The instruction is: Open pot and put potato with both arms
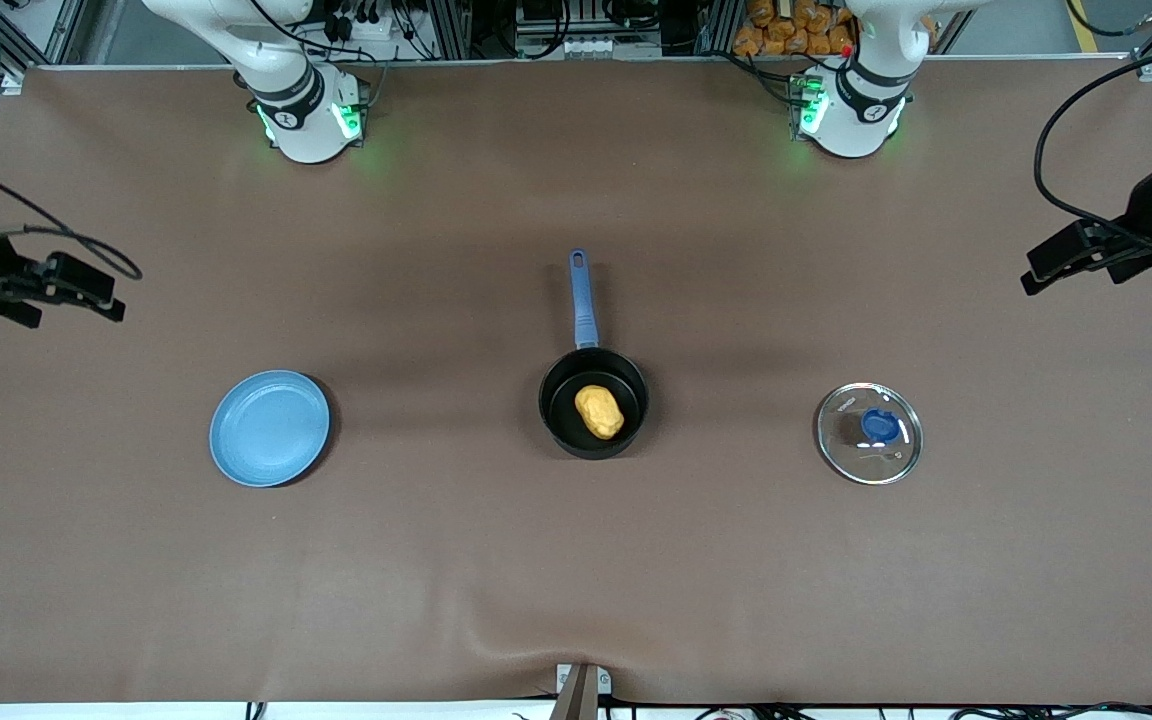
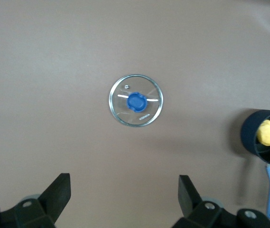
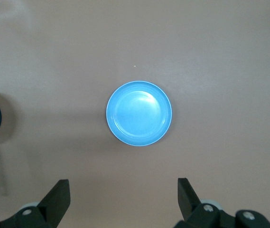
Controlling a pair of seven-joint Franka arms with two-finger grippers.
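The black pot [image 1: 560, 404] stands open at the table's middle, its blue handle [image 1: 583, 300] pointing toward the robots' bases. The yellow-orange potato [image 1: 599, 411] lies inside it. The glass lid [image 1: 869, 433] with its blue knob lies flat on the table toward the left arm's end. My left gripper [image 1: 1034, 272] is open and empty, high over that end; its wrist view shows its fingers wide apart [image 2: 124, 183], the lid [image 2: 136, 100], the pot [image 2: 249, 137] and the potato [image 2: 266, 132]. My right gripper [image 1: 114, 298] is open and empty over the right arm's end [image 3: 123, 187].
A light-blue plate [image 1: 270, 428] lies bare toward the right arm's end and shows in the right wrist view [image 3: 139, 113]. A pile of orange-brown lumps [image 1: 786, 25] sits off the table by the left arm's base. The brown cloth wrinkles at the front edge [image 1: 576, 640].
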